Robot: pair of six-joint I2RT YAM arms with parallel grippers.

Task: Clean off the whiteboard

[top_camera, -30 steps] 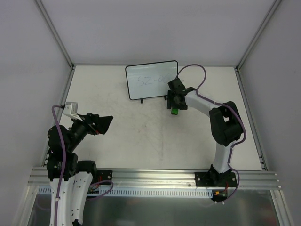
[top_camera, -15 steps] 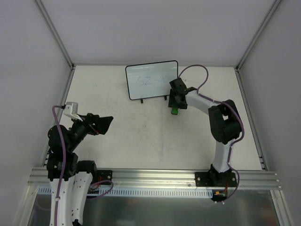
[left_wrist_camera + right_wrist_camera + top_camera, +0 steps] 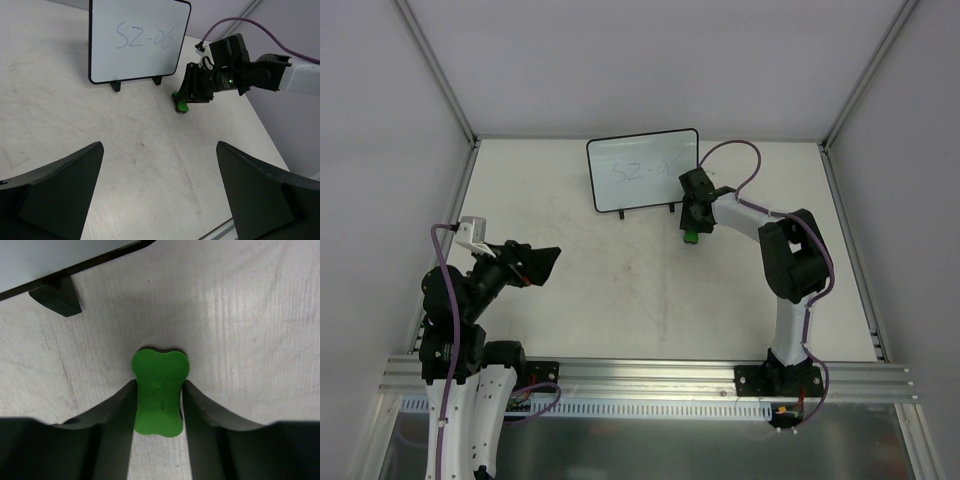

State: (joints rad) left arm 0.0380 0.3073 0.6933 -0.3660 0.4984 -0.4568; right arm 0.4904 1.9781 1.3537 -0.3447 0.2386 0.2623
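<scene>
Nothing is wiped yet: the board (image 3: 643, 172) carries dark writing across its middle, so the whole erasing stroke remains. It stands upright on its two feet at the far side of the bench (image 3: 620, 300), close to the back wall (image 3: 650, 70). The right fingers (image 3: 117, 410) are clamped on the sides of the green eraser (image 3: 159, 390), low at the bench just in front of the board's right foot. What is left, I judge, is to lift the eraser to the face and sweep leftward. The bench before the board gives free room; the board's thin frame and feet are the edges to mind. The left fingers (image 3: 55, 190) are spread wide, well apart.
</scene>
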